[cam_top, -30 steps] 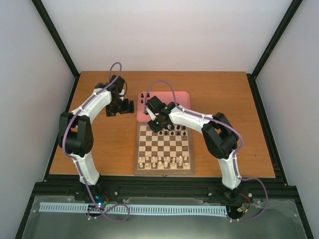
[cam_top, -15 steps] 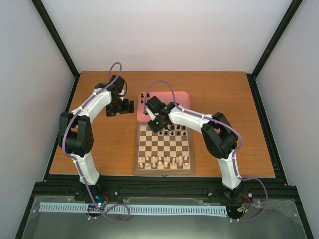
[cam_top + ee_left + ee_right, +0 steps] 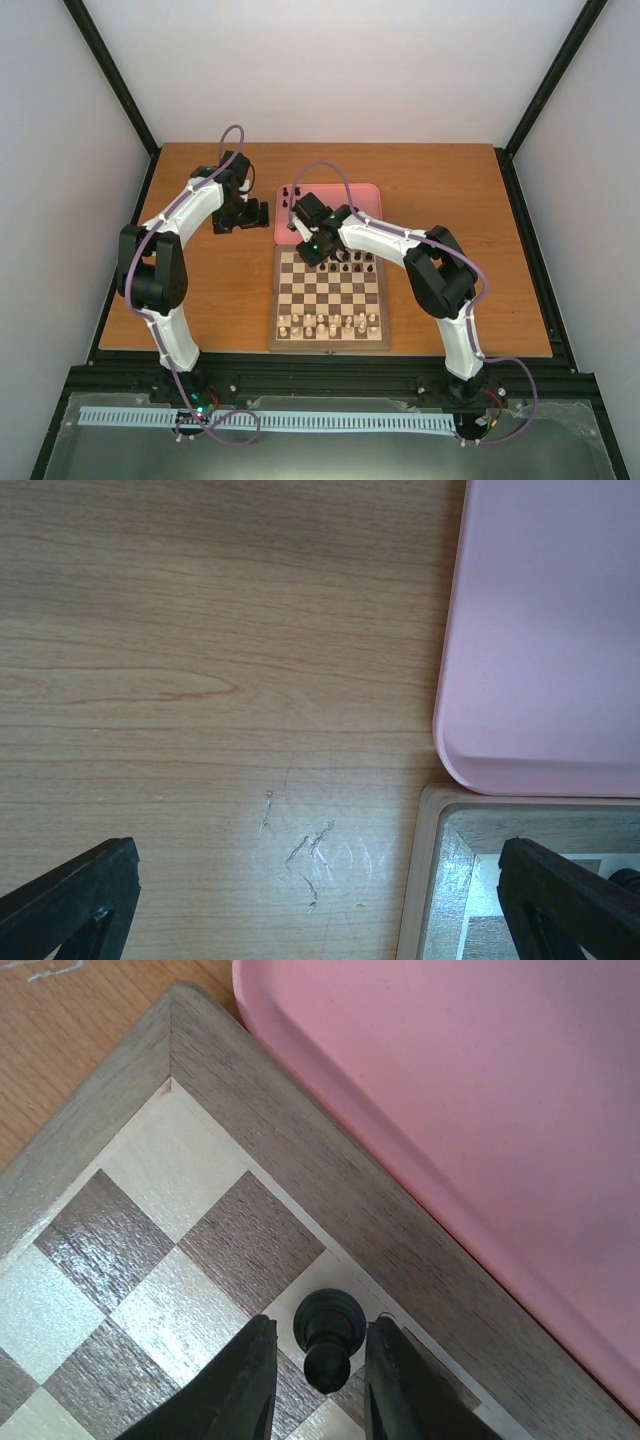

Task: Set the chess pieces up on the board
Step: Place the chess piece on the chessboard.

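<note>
While the left jaws hang wide open over the bare table [image 3: 200, 680], just beside the corners of the tray [image 3: 550, 630] and the board [image 3: 432, 880], the right jaws stand narrowly parted around 1 black piece [image 3: 328, 1335]. That piece stands upright on a cream square in the board's edge row next to the tray, 3rd from the corner. 1 finger [image 3: 395, 1390] looks to touch it; a thin gap shows at the other. In the top view, other black pieces [image 3: 350, 262] stand on the far rows, a few [image 3: 290, 192] on the tray, and white pieces [image 3: 330, 322] on the near rows.
</note>
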Robot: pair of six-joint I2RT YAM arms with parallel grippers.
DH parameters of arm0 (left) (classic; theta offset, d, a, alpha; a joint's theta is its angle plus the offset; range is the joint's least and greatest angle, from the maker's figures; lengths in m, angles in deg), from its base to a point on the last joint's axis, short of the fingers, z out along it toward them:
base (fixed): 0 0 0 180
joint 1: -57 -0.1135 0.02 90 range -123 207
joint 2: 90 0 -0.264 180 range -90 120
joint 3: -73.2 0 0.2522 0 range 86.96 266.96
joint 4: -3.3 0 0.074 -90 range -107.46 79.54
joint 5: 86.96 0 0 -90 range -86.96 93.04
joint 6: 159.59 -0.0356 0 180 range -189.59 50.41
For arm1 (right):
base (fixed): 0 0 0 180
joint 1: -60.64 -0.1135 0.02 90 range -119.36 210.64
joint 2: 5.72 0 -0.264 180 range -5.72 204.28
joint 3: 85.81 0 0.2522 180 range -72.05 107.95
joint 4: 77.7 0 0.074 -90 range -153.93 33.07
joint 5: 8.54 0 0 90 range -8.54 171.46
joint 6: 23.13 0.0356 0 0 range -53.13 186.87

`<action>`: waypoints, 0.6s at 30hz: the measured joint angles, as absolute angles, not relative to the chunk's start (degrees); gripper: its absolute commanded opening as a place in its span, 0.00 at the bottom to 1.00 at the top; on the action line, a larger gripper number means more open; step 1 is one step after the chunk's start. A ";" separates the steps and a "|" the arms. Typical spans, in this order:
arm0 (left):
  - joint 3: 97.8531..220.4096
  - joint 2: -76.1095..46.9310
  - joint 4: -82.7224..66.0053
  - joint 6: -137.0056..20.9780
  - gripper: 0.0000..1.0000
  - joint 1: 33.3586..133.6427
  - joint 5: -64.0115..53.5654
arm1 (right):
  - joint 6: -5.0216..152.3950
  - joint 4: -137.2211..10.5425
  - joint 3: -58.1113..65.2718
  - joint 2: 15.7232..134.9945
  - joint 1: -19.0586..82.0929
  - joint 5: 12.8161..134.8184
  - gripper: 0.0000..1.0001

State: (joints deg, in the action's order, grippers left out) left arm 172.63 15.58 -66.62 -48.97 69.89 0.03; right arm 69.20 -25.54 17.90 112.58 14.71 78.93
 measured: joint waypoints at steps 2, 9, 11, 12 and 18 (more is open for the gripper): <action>172.63 15.58 -66.62 -48.97 1.00 69.89 0.01 | 68.85 -25.54 17.92 112.49 14.71 78.61 0.27; 172.63 15.58 -66.62 -48.97 1.00 69.89 0.01 | 67.54 -25.17 19.63 110.44 14.71 75.04 0.27; 172.63 15.58 -66.62 -48.97 1.00 69.89 0.01 | 67.21 -25.00 20.24 109.32 14.71 74.41 0.28; 172.63 15.58 -66.62 -48.97 1.00 69.89 0.01 | 67.10 -24.93 20.61 108.67 14.71 74.30 0.30; 172.63 15.58 -66.65 -48.97 1.00 69.89 0.01 | 67.58 -23.14 26.25 107.95 15.17 77.12 0.36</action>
